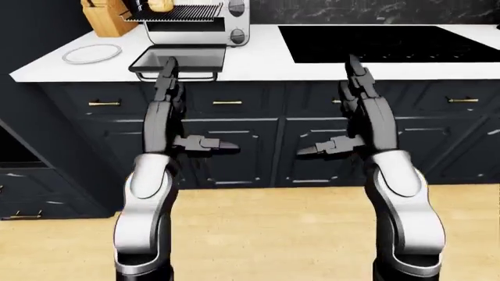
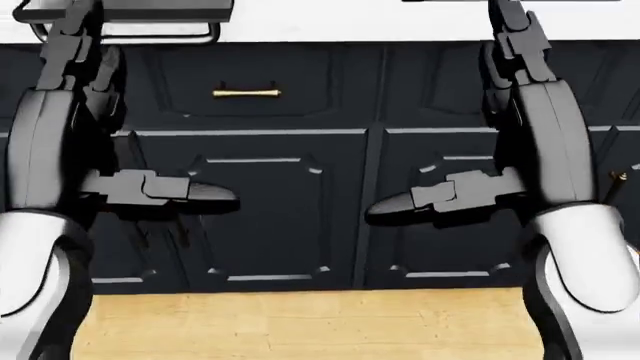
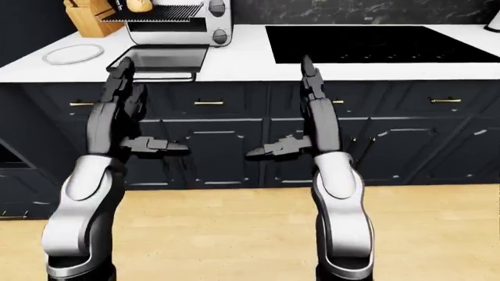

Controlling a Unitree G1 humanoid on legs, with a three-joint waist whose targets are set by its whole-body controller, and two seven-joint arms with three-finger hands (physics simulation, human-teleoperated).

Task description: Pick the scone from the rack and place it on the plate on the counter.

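The scone (image 1: 160, 4), golden, sits on the pulled-out rack (image 1: 187, 12) of a silver toaster oven (image 1: 234, 23) at the top left of the left-eye view. The white plate (image 1: 91, 53) lies bare on the white counter (image 1: 258, 61), left of the oven. My left hand (image 1: 187, 111) is open, fingers pointing up, thumb out to the right, below the oven's open door (image 1: 178, 58). My right hand (image 1: 328, 108) is open in the same mirrored pose, right of it. Both are empty and stand before the dark cabinets, well below the scone.
A wooden knife block (image 1: 109, 16) stands behind the plate. A black cooktop (image 1: 383, 41) is set into the counter on the right. Dark cabinet fronts with brass handles (image 2: 245, 93) run below the counter. Light wood floor (image 1: 265, 234) lies underneath.
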